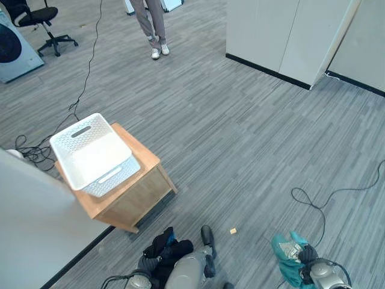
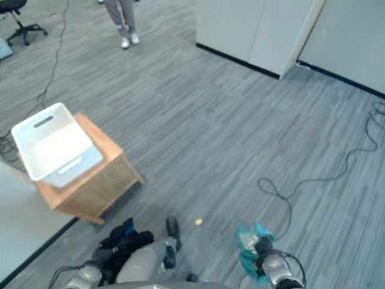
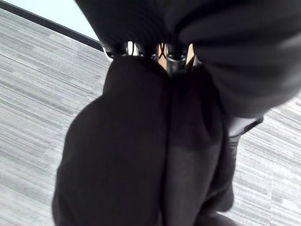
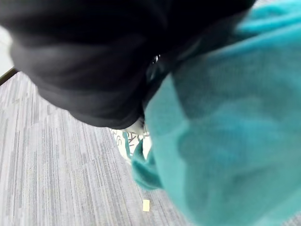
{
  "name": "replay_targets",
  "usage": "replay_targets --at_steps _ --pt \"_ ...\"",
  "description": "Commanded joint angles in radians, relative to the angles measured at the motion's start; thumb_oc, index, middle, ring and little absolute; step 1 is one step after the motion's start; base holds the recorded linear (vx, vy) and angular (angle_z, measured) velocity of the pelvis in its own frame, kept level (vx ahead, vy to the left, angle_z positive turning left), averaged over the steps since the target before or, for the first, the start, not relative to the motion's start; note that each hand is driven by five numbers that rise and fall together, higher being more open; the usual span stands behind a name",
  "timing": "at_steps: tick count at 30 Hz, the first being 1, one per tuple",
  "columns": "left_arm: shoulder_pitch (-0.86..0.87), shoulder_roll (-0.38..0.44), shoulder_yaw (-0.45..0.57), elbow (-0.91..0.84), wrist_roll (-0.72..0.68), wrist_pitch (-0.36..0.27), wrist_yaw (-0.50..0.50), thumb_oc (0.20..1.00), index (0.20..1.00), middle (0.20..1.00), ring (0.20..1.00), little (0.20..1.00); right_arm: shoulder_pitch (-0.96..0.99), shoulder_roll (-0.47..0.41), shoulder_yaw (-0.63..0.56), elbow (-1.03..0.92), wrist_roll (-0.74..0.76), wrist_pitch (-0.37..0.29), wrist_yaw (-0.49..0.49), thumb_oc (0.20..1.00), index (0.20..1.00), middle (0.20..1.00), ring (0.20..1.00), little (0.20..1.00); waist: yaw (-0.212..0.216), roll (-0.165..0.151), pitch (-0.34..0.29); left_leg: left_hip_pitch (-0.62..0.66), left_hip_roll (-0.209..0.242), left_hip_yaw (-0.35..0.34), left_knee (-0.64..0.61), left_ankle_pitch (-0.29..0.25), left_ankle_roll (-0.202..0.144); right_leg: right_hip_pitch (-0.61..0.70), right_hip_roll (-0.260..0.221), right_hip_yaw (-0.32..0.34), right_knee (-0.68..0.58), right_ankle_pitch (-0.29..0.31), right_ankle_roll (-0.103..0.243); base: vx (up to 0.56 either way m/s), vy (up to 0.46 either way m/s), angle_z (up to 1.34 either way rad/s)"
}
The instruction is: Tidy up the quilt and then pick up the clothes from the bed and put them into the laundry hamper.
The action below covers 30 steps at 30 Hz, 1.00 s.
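Fingers of the left hand (image 1: pixel 157 259) are buried in the black garment (image 3: pixel 141 155) bunched round them; their grip cannot be told. The right hand (image 2: pixel 263 246) is wrapped in the teal garment (image 4: pixel 225 141), fingers likewise hidden. Well ahead of the left fingers, the white laundry hamper (image 1: pixel 93 153) sits on a wooden table (image 1: pixel 141 192).

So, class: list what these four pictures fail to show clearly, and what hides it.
- Left hand: fingers buried in the black garment, left wrist view.
- Right hand: fingers wrapped in the teal garment, right wrist view.
- Person: cut off by the top edge.
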Motion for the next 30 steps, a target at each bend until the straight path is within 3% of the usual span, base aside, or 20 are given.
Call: replay_targets --at_steps 1,2,3,6,9,11,12,13,14,17,19,20,21,22,23,25,26,27,29,30 --pt "-0.079 0.018 0.002 0.045 0.029 -0.006 0.007 0.200 0.200 0.200 0.200 0.200 -0.027 -0.030 0.009 -0.007 -0.021 -0.011 -0.004 0.200 0.200 0.200 0.200 0.200 -0.001 0.019 0.001 0.122 0.054 -0.080 -0.021 -0.035 0.017 -0.122 -0.166 0.134 0.466 0.133 0.077 0.42 0.135 0.58" --pt "-0.079 0.018 0.002 0.045 0.029 -0.006 0.007 0.200 0.200 0.200 0.200 0.200 -0.027 -0.030 0.009 -0.007 -0.021 -0.011 -0.004 0.200 0.200 0.200 0.200 0.200 0.000 0.018 0.000 0.120 0.054 -0.079 -0.021 -0.035 0.018 -0.126 -0.167 0.135 0.470 0.132 0.077 0.75 0.229 1.34" --pt "-0.077 0.024 0.017 0.045 0.018 -0.001 0.020 0.200 0.200 0.200 0.200 0.200 -0.020 -0.019 0.014 -0.028 -0.021 -0.016 -0.002 0.200 0.200 0.200 0.200 0.200 -0.026 0.042 0.019 0.213 0.054 -0.113 -0.059 -0.052 0.034 -0.253 -0.156 0.171 0.698 0.216 0.090 0.33 0.096 1.43" --pt "-0.082 0.031 0.015 0.037 0.011 0.000 0.027 0.200 0.200 0.200 0.200 0.200 -0.021 -0.014 0.015 -0.033 -0.016 -0.018 -0.001 0.200 0.200 0.200 0.200 0.200 -0.047 0.075 0.034 0.294 0.065 -0.175 -0.105 -0.058 0.034 -0.371 -0.130 0.182 0.786 0.179 0.054 0.52 0.108 1.24" --pt "-0.116 0.049 -0.001 0.018 -0.002 -0.010 0.039 0.200 0.200 0.200 0.200 0.200 -0.008 -0.017 0.013 -0.075 0.012 -0.029 -0.005 0.200 0.200 0.200 0.200 0.200 -0.092 0.078 0.052 0.380 0.062 -0.291 -0.130 -0.087 0.004 -0.455 -0.118 0.197 0.533 0.088 0.015 0.57 -0.074 1.43" --pt "-0.139 0.050 -0.009 0.020 -0.003 -0.019 0.040 0.200 0.200 0.200 0.200 0.200 0.004 -0.024 -0.004 -0.077 0.030 -0.031 -0.011 0.200 0.200 0.200 0.200 0.200 -0.114 0.068 0.040 0.419 0.054 -0.369 -0.140 -0.125 -0.020 -0.464 -0.142 0.285 0.235 0.126 0.021 0.61 -0.160 1.29" --pt "-0.139 0.050 -0.009 0.021 -0.003 -0.019 0.040 0.200 0.200 0.200 0.200 0.200 0.004 -0.024 -0.004 -0.077 0.030 -0.031 -0.011 0.200 0.200 0.200 0.200 0.200 -0.115 0.068 0.040 0.418 0.054 -0.369 -0.141 -0.124 -0.020 -0.462 -0.142 0.284 0.229 0.130 0.021 0.57 -0.230 1.07" --pt "-0.149 0.045 -0.013 0.022 0.000 -0.028 0.039 0.200 0.200 0.200 0.200 0.200 0.017 -0.026 -0.011 -0.070 0.038 -0.027 -0.005 0.200 0.200 0.200 0.200 0.200 -0.134 0.059 0.033 0.443 0.057 -0.445 -0.133 -0.161 -0.038 -0.495 -0.144 0.467 0.116 0.185 0.064 0.55 -0.268 1.29" --pt "-0.141 0.050 -0.011 0.038 0.010 -0.018 0.049 0.200 0.200 0.200 0.200 0.200 0.017 -0.034 0.001 -0.048 0.026 -0.022 -0.010 0.200 0.200 0.200 0.200 0.200 -0.139 0.053 0.034 0.469 0.075 -0.470 -0.124 -0.175 -0.044 -0.508 -0.143 0.523 0.116 0.217 0.084 0.56 -0.267 1.52" --pt "-0.133 0.050 -0.016 0.053 0.020 -0.021 0.049 0.200 0.200 0.200 0.200 0.200 0.025 -0.032 0.008 -0.054 0.016 -0.017 0.001 0.200 0.200 0.200 0.200 0.200 -0.128 0.036 0.023 0.487 0.091 -0.508 -0.069 -0.210 -0.060 -0.492 -0.159 0.492 0.162 0.199 0.066 0.42 -0.286 1.42" --pt "-0.117 0.040 0.000 0.063 -0.011 -0.025 0.050 0.200 0.200 0.200 0.200 0.200 0.016 -0.050 0.028 -0.086 0.003 -0.025 0.016 0.200 0.200 0.200 0.200 0.200 -0.116 0.034 0.040 0.416 0.122 -0.540 0.121 -0.131 -0.090 -0.454 -0.152 0.439 0.188 0.197 0.045 0.27 -0.418 1.15" --pt "-0.106 0.037 0.008 0.053 -0.034 -0.028 0.051 0.200 0.200 0.200 0.200 0.200 0.003 -0.086 0.027 -0.129 0.004 -0.039 0.008 0.200 0.200 0.200 0.200 0.200 -0.094 0.004 0.077 0.247 0.152 -0.500 0.359 -0.050 -0.086 -0.393 -0.200 0.331 0.165 0.178 -0.002 0.14 -0.391 1.28" --pt "-0.106 0.037 0.008 0.053 -0.034 -0.028 0.051 0.200 0.200 0.200 0.200 0.200 0.003 -0.086 0.027 -0.129 0.004 -0.039 0.009 0.200 0.200 0.200 0.200 0.200 -0.096 0.003 0.075 0.243 0.151 -0.502 0.359 -0.048 -0.086 -0.395 -0.202 0.330 0.163 0.180 -0.002 0.18 -0.495 1.71" --pt "-0.101 0.041 0.008 0.052 -0.022 -0.021 0.049 0.200 0.200 0.200 0.200 0.200 -0.002 -0.110 0.020 -0.156 0.002 -0.041 0.008 0.200 0.200 0.200 0.200 0.200 -0.084 -0.012 0.092 0.163 0.194 -0.353 0.396 -0.058 -0.075 -0.320 -0.227 0.227 0.125 0.149 -0.018 0.11 -0.229 1.81" --pt "-0.101 0.042 0.008 0.052 -0.022 -0.021 0.049 0.200 0.200 0.200 0.200 0.200 -0.002 -0.110 0.020 -0.156 0.002 -0.041 0.008 0.200 0.200 0.200 0.200 0.200 -0.085 -0.013 0.090 0.160 0.193 -0.354 0.394 -0.056 -0.075 -0.322 -0.228 0.227 0.123 0.151 -0.018 0.27 -0.358 2.47" --pt "-0.083 0.042 0.019 0.053 -0.016 -0.020 0.046 0.200 0.200 0.200 0.200 0.200 -0.012 -0.127 0.015 -0.172 -0.002 -0.042 0.008 0.200 0.200 0.200 0.200 0.200 -0.074 -0.014 0.083 0.090 0.182 -0.247 0.353 -0.088 -0.068 -0.272 -0.235 0.159 0.100 0.126 -0.021 0.26 -0.170 1.50" --pt "-0.063 0.041 0.034 0.073 -0.008 -0.017 0.036 0.200 0.200 0.200 0.200 0.200 -0.022 -0.138 0.012 -0.170 -0.008 -0.044 0.009 0.200 0.200 0.200 0.200 0.200 -0.064 -0.001 0.065 0.065 0.154 -0.124 0.244 -0.107 -0.063 -0.228 -0.221 0.095 0.098 0.088 -0.020 0.20 -0.077 0.49" --pt "-0.063 0.041 0.034 0.073 -0.008 -0.017 0.036 0.200 0.200 0.200 0.200 0.200 -0.023 -0.137 0.013 -0.169 -0.008 -0.044 0.009 0.200 0.200 0.200 0.200 0.200 -0.066 -0.002 0.065 0.066 0.153 -0.124 0.242 -0.106 -0.062 -0.228 -0.222 0.094 0.098 0.088 -0.019 0.39 -0.086 1.01" --pt "-0.038 0.036 0.055 0.097 -0.003 -0.009 0.030 0.200 0.200 0.200 0.200 0.200 -0.042 -0.140 0.001 -0.152 0.004 -0.047 0.004 0.200 0.200 0.200 0.200 0.200 -0.065 0.014 0.043 0.095 0.168 0.033 0.141 -0.103 -0.076 -0.172 -0.210 0.013 0.108 0.036 -0.003 0.47 -0.008 1.40" --pt "-0.020 0.038 0.070 0.108 0.002 0.003 0.031 0.200 0.200 0.200 0.200 0.200 -0.036 -0.125 -0.011 -0.154 0.017 -0.048 0.002 0.200 0.200 0.200 0.200 0.200 -0.064 0.022 0.012 0.155 0.134 0.033 0.072 -0.116 -0.048 -0.165 -0.206 -0.048 0.182 0.028 0.003 0.43 0.008 1.06"
